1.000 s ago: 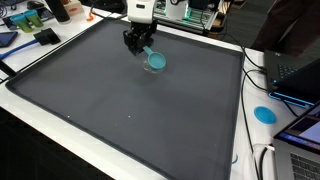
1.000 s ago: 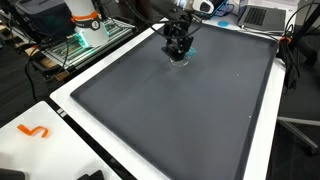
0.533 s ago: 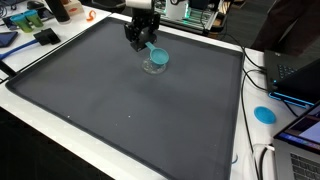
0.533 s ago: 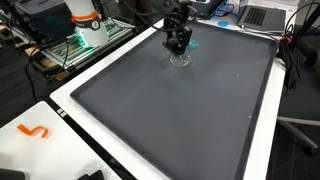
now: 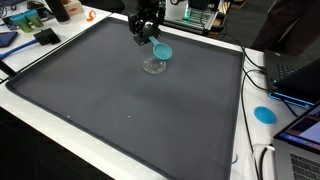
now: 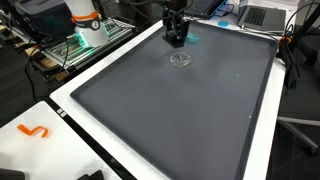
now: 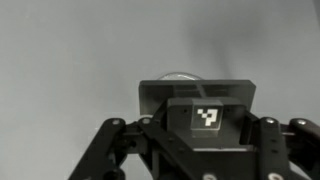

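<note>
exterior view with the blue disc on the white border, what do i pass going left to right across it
black box → claw gripping the teal scoop → blue disc → laptop

You have bright, diffuse room light in both exterior views. The dark mat (image 5: 130, 100) takes it with no glare, only a soft paler sheen across its middle. The white tabletop (image 5: 60, 128) around it is close to washed out. Shadows are weak: a small, soft one lies under the clear dish (image 5: 153, 66). The blue scoop (image 5: 161, 50) gripped in the hand (image 5: 150, 40) shows clean, saturated colour. Both views are coarse, so fine detail is lost. Your wrist view is grey, nearly colourless and low in contrast. The dark fingers (image 7: 108, 148) along its bottom are fairly sharp, and the background is a smooth blur.
</note>
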Available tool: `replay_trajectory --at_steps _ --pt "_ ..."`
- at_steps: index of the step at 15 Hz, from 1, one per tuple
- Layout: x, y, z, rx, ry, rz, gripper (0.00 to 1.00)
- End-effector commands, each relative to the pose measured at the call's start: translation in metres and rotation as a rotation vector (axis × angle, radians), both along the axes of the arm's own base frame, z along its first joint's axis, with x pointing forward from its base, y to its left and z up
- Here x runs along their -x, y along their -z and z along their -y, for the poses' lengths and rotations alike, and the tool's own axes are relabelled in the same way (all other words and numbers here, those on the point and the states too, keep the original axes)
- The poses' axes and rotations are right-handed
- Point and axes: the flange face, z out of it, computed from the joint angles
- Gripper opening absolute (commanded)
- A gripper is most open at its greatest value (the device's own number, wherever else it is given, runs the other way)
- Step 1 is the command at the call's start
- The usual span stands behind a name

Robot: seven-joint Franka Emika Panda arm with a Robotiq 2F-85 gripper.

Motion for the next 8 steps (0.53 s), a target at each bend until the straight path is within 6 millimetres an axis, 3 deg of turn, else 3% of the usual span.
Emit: replay_trajectory --at_steps 1,3,4,8 --pt "0.001 -0.001 0.000 0.000 0.000 0.000 0.56" --pt "0.001 0.000 0.000 0.000 0.000 0.001 0.56" --pt "0.001 0.000 0.000 0.000 0.000 0.001 0.31" --pt "0.002 -0.029 -0.032 0.028 0.038 0.041 0.31"
